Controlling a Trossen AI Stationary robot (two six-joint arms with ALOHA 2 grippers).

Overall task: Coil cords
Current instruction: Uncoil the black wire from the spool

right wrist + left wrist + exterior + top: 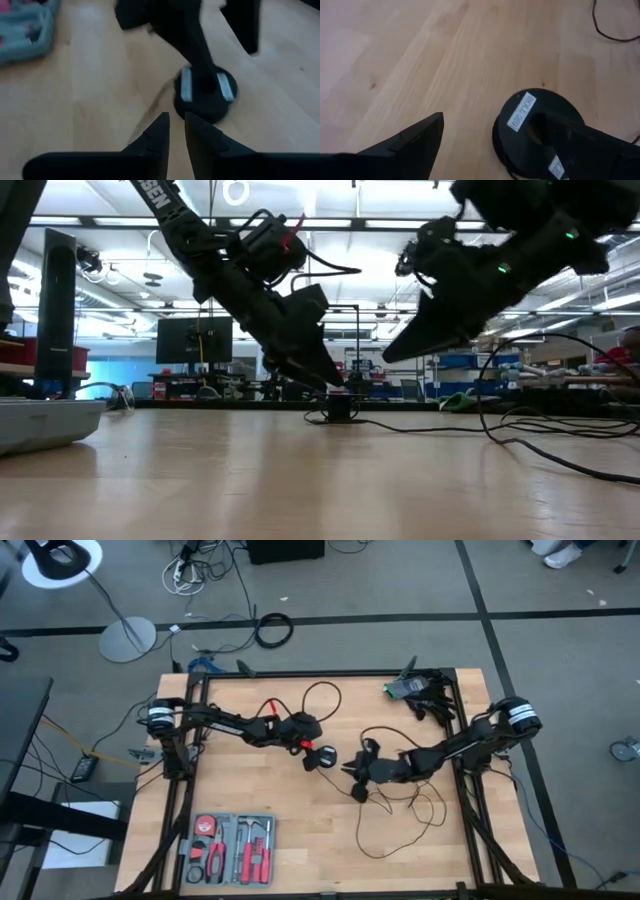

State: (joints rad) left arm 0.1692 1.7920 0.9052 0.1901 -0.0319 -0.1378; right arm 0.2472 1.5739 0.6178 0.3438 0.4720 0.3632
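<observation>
The cord is lying in loose black loops across the right half of the wooden table, one end trailing toward the near edge, and its small round puck is sitting near the middle of the table, flat on the wood. You are working with the left gripper reaching down over that puck with its fingers spread wide – in the left wrist view one finger is standing clear above the bare wood while the other is hanging over the puck, so the puck is not being pinned or steadied, nor clamped between the jaws. That placing makes sense to me: the puck is probably what the slack is to be gathered round. Your right gripper is hanging just beside the puck on the cord's side, its fingers drawn nearly together with only a slim gap between them; whether a strand of cord is running through that gap I cannot tell from these views. From table height both grippers are slanting down toward the puck, which is standing as a low black drum with cord running off it along the wood. The puck is matte black with two pale labels on its top – and the cord is thin, limp and tangle-prone. A grey tool tray is sitting well apart at the near left corner.
</observation>
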